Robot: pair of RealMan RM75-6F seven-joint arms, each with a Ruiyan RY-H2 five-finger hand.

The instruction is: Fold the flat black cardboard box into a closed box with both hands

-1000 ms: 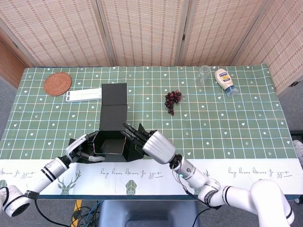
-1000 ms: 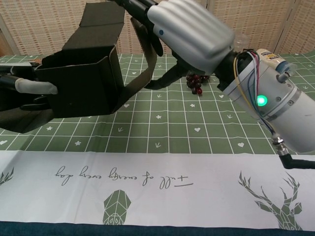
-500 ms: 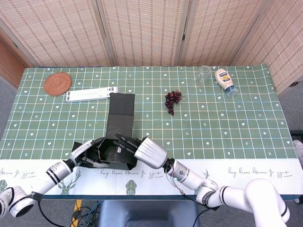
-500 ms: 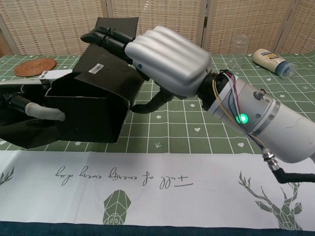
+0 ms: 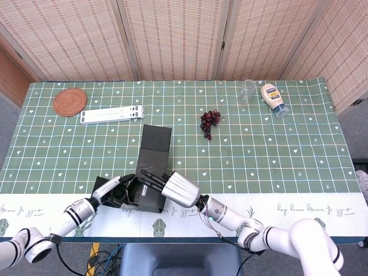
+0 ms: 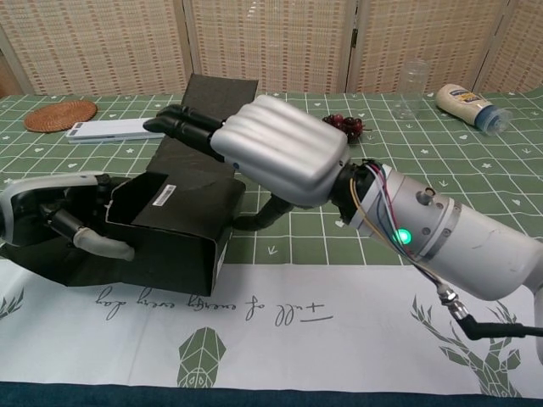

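- The right hand (image 6: 284, 150) reaches in from the near right, palm down, its dark fingers (image 6: 182, 125) stretched flat over the top of the black cardboard box (image 6: 182, 229); it hovers above the box and grips nothing.
- The left hand (image 6: 59, 212) sits at the box's left side with its fingers curled into the open end, holding that wall.
- The box lies at the near edge of the table (image 5: 276, 149), partly on the white border, with a long flap (image 5: 156, 140) stretching away to the far side.
- A small white label (image 6: 163, 194) shows on the box top; its print is too small to read.
- The white border carries cursive writing, seen upside down and not legible.
- Half a second ago the box stood taller and sat further left; it is now lower and nearer the edge, with the right hand down over it.
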